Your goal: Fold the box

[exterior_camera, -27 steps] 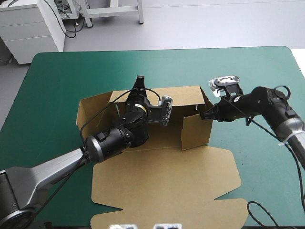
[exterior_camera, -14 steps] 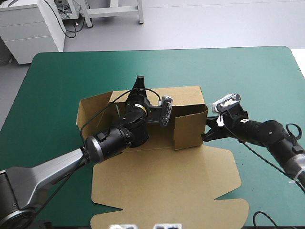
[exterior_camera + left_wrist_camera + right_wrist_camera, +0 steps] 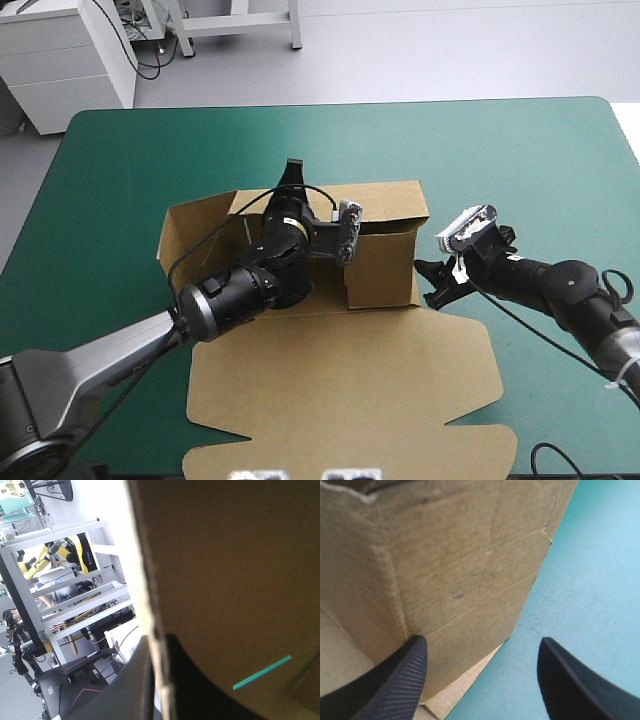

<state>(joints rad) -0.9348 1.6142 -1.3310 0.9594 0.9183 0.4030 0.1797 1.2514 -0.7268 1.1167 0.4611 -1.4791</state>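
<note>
Since the earlier frames, the side flap [image 3: 380,272] of the brown box [image 3: 340,385] has been swung further inward, and the right claw [image 3: 432,280] has been lowered beside it, its black fingers spread apart. The back wall is pinched by the left claw [image 3: 293,170], which is all but closed on the board's edge. The box is found mid-table on the teal-green cover [image 3: 120,160], with its lid flat toward the near edge.

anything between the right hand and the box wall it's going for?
Nothing visible. The right hand is open right at the box, at its raised side wall. One finger is at the wall's corner, and the other is over bare teal-green cover. The left hand is elsewhere, shut on the far wall.
</note>
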